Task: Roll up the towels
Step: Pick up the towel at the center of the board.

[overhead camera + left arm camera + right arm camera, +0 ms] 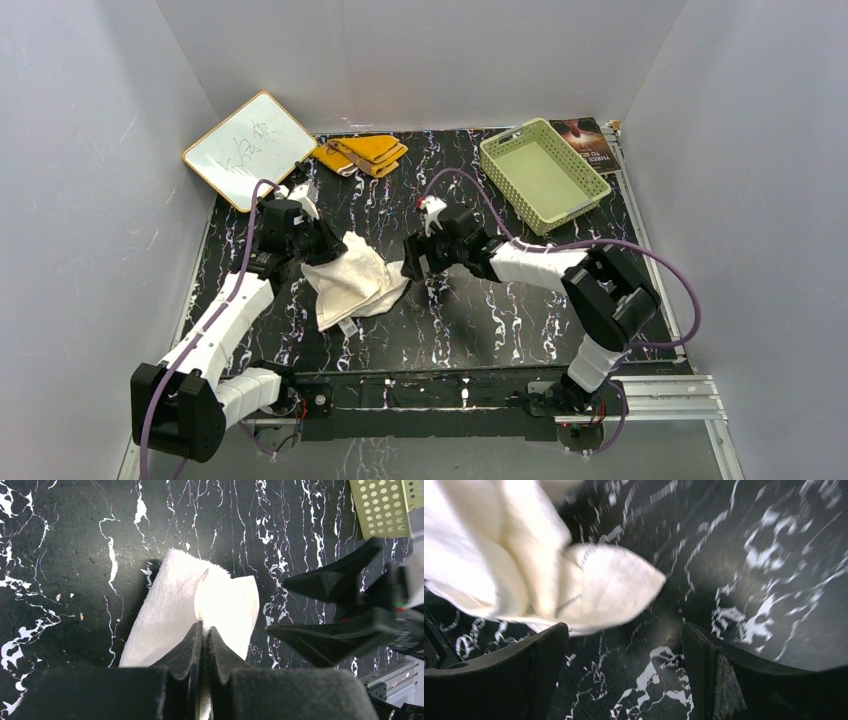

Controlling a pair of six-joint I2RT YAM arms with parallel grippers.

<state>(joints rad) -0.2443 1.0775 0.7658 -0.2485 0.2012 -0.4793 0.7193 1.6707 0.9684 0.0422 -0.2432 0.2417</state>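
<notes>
**Black, white-veined tabletop (480,310) between pale grey walls: one towel in hand, one waiting.**

The cream towel (350,283) lies crumpled and part-folded, well to the left of the green basket (540,172) and nearer the arms. The mustard towel (362,153) sits folded at the far edge, also left of the basket. The left gripper (204,627) is clenched on the cream towel's edge on the side away from the basket. The right gripper (621,635) stands wide apart with nothing in it, just beside the corner that points toward the basket. The cloth looks light, limp and thick-piled, so it will likely sag and unfold unless held at two points. The free corner or hem on the basket side looks like the place to pinch, and the soft pile should keep it from slipping.
</notes>
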